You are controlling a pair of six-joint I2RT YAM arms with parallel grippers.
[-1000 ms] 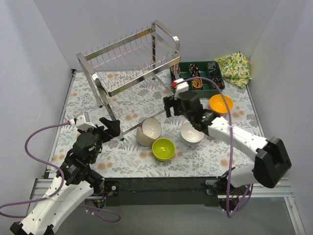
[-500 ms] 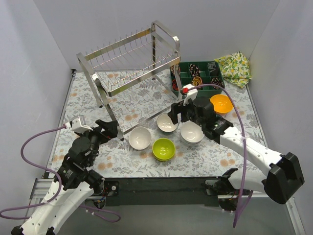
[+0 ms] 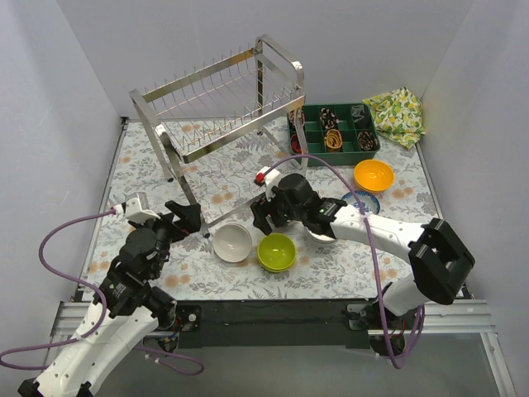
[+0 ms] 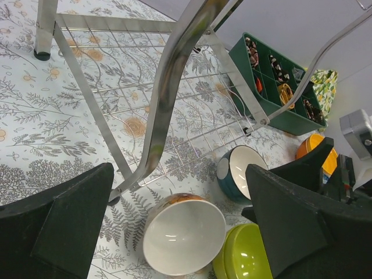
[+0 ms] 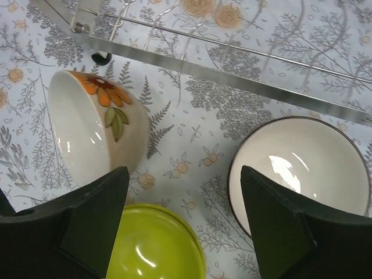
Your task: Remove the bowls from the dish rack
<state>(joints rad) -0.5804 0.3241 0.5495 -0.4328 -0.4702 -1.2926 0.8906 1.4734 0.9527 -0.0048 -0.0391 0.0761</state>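
- Upper centre of the top view: dish rack (image 3: pixel 235 132) stands on the floral desk (image 3: pixel 140 174).
- Lower centre, just before the rack: floral cream bowl (image 5: pixel 93 131), tilted; lime green bowl (image 3: pixel 276 251) and dark-rimmed white bowl (image 5: pixel 299 174), both upright. All three lie near one another on the desk.
- Right of centre: orange bowl (image 3: pixel 373 174), upright, near the green compartment tray (image 3: pixel 332 128).
- Right gripper (image 5: pixel 185 180): spread wide, holding nothing, hovering over the three grouped bowls.
- Left gripper (image 4: pixel 180 170): lower left, spread wide, empty, beside the rack's front leg.

Dish rack (image 3: pixel 219 103) at back left, compartment tray (image 3: pixel 347 106) right of it, cloth (image 3: pixel 395 116) right of that, bowls (image 3: pixel 276 251) grouped before them
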